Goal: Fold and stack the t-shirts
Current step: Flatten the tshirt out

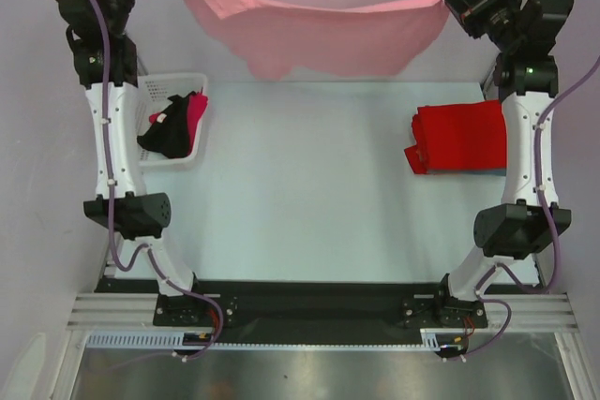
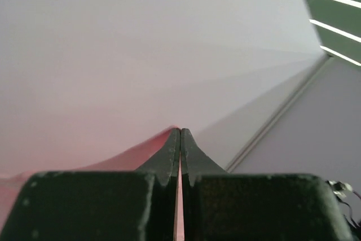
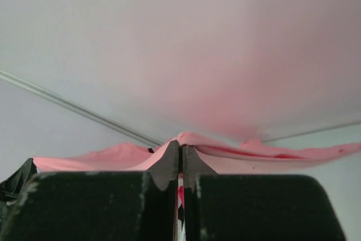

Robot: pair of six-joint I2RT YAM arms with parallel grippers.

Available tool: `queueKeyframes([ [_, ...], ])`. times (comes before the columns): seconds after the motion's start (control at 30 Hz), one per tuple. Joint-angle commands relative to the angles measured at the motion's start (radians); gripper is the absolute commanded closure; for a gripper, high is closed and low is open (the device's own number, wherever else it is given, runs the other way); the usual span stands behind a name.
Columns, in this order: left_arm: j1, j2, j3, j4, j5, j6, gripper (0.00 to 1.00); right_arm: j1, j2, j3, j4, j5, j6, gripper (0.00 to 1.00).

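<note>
Both of my grippers were clamped tight on 1 pink t-shirt (image 1: pixel 309 35). I held it high above the far edge of the table (image 1: pixel 300 194), stretched between them like washing on a line. My left gripper (image 2: pixel 180 132) pinched an edge of the cloth between closed fingers, and in its own wrist view only a thin strip of pink showed at the tips. My right gripper (image 3: pixel 180 146) was closed on the other end, with pink folds spreading to both sides of it. From above, the shirt sagged in the middle and its lower edge hung free, not touching the table. On my left side the cloth looked doubled over itself, so I judged it was not spread evenly.

The red t-shirts (image 1: pixel 459 136) lay folded on the right part of the table, close to my right arm. The white basket (image 1: pixel 183 78) stood at the left with dark and red cloth in it.

To do this step well, I thought I should hold both hands at 1 height and pull them gently apart until the sag was gone. Then I should lower the hanging edge first onto the bare middle of the table, between the basket and the red pile. Letting go on 1 side before the other would probably drop the shirt into a heap.
</note>
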Motion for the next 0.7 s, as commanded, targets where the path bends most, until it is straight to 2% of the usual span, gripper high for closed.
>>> queueKeyframes([
  [0.0,0.001,0.0,-0.039,0.249,0.123,-0.075,1.0,-0.015,0.052,0.05,0.062,-0.09,0.028,1.0],
  [0.07,0.002,0.02,-0.06,0.249,0.157,-0.06,1.0,-0.016,0.057,-0.022,0.137,-0.121,0.062,1.0],
  [0.17,-0.001,-0.067,-0.26,0.228,0.209,-0.008,1.0,-0.018,0.034,-0.258,0.302,-0.161,0.1,1.0],
  [0.2,-0.007,-0.113,-0.472,0.228,0.208,0.014,1.0,-0.018,0.02,-0.379,0.327,-0.167,0.102,1.0],
  [0.27,-0.016,-0.306,-0.721,0.245,0.122,0.089,1.0,-0.024,0.006,-0.491,0.39,-0.17,0.099,1.0],
  [0.3,-0.022,-0.381,-0.958,0.251,0.081,0.1,1.0,-0.024,-0.008,-0.609,0.41,-0.168,0.099,1.0],
  [0.37,-0.024,-0.556,-1.176,0.31,-0.01,0.088,1.0,-0.022,-0.017,-0.714,0.466,-0.173,0.086,1.0],
  [0.4,-0.022,-0.601,-1.338,0.309,-0.036,0.083,1.0,-0.022,-0.021,-0.757,0.476,-0.174,0.08,1.0],
  [0.47,-0.025,-0.728,-1.48,0.317,-0.076,0.054,1.0,-0.019,-0.026,-0.874,0.497,-0.176,0.071,1.0],
  [0.5,-0.027,-0.762,-1.602,0.32,-0.09,0.046,1.0,-0.018,-0.031,-0.907,0.506,-0.176,0.053,1.0],
  [0.6,-0.03,-0.897,-1.785,0.323,-0.116,0.042,1.0,-0.018,-0.043,-1.007,0.479,-0.168,-0.019,1.0],
  [0.67,-0.028,-0.954,-1.848,0.286,-0.128,0.057,1.0,-0.018,-0.055,-1.064,0.422,-0.159,-0.062,1.0],
])
